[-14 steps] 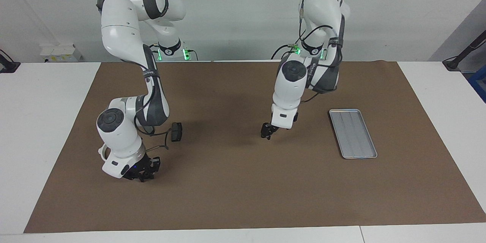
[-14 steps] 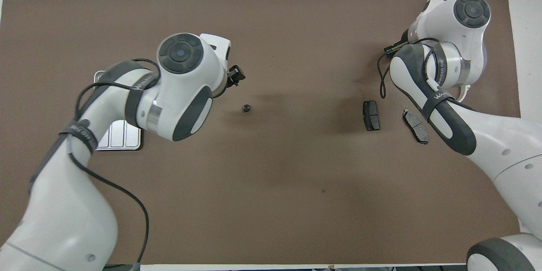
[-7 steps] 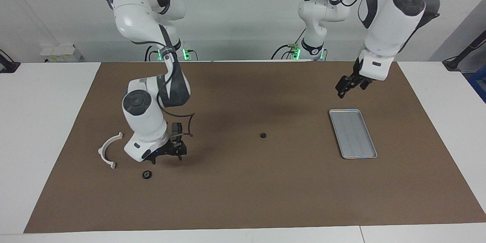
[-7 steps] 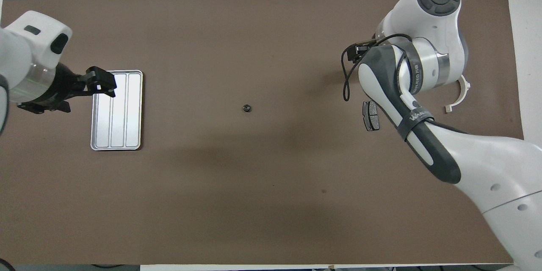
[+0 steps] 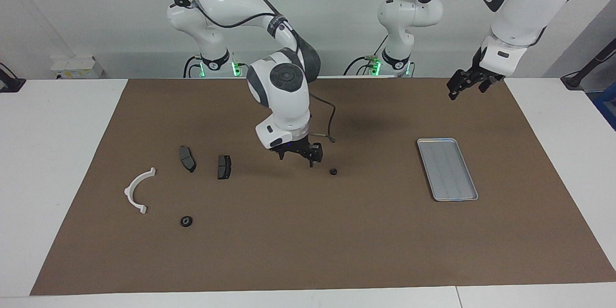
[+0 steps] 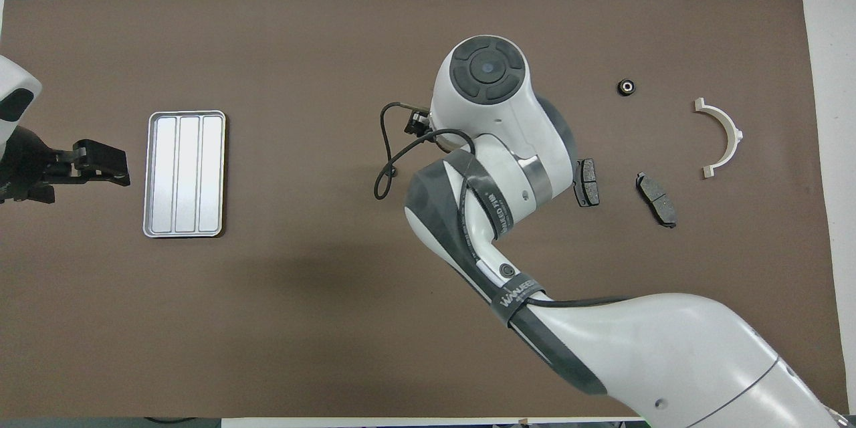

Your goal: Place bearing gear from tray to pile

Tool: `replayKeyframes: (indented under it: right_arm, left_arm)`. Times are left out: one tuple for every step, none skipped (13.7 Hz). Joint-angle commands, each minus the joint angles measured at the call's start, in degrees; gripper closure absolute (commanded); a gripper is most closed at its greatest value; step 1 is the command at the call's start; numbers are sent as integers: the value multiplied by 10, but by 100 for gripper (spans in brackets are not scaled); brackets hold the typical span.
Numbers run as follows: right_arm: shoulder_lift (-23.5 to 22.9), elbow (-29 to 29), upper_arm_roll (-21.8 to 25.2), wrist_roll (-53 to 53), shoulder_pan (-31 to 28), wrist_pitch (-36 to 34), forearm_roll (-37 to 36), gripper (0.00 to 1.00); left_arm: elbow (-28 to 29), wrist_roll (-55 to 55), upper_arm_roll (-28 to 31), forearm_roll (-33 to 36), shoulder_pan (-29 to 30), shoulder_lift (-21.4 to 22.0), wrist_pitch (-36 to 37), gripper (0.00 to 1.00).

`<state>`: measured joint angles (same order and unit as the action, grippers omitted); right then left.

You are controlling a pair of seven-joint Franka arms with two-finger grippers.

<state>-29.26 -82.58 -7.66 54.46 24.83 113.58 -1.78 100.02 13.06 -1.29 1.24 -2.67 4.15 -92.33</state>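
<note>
Your right gripper (image 5: pixel 301 152) is hanging low over the middle of the brown mat (image 5: pixel 308 250), just beside a small black bearing gear (image 5: pixel 332 171) that is lying on the mat, apart from the fingertips. Its fingers are standing wide open, and nothing appears to be caught between them. In the overhead view the arm's cable is covering that gear partly.

Your left gripper (image 5: pixel 463 84) is waiting high over the mat near the tray (image 5: pixel 447 169), toward the left arm's end of the table; its fingers are looking parted and are holding nothing.

The tray is sitting flat with nothing in it. The pile is lying toward the right arm's end: a white bracket (image 5: pixel 137 190), two dark pads (image 5: pixel 186 158) (image 5: pixel 224 166) side by side, and a second bearing gear (image 5: pixel 186 221) farther from the robots than the pads.
</note>
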Motion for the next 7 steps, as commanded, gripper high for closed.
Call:
replayKeyframes:
  right_arm:
    - [-33, 8, 5, 89, 50, 11, 1, 0]
    - [-55, 28, 5, 110, 62, 22, -2, 0]
    - [-73, 40, 6, 117, 74, 26, -13, 0]
    - [-85, 44, 6, 122, 79, 32, -23, 0]
    - [-93, 46, 6, 126, 83, 37, -33, 0]
    - [-98, 46, 6, 126, 86, 39, -38, 0]
    - [-102, 47, 6, 126, 86, 41, -42, 0]
  left_arm:
    - [18, -23, -17, -4, 31, 11, -8, 0]
    - [18, -23, -16, -4, 33, 10, -19, 0]
    - [18, -23, -17, -5, 33, 7, -28, 0]
    - [11, -22, -17, -5, 33, -2, -29, 0]
    - [9, -23, -17, -5, 33, -6, -31, 0]
    - [10, -23, -16, -6, 33, -8, -31, 0]
    - [8, -23, -16, -17, 32, -16, -37, 0]
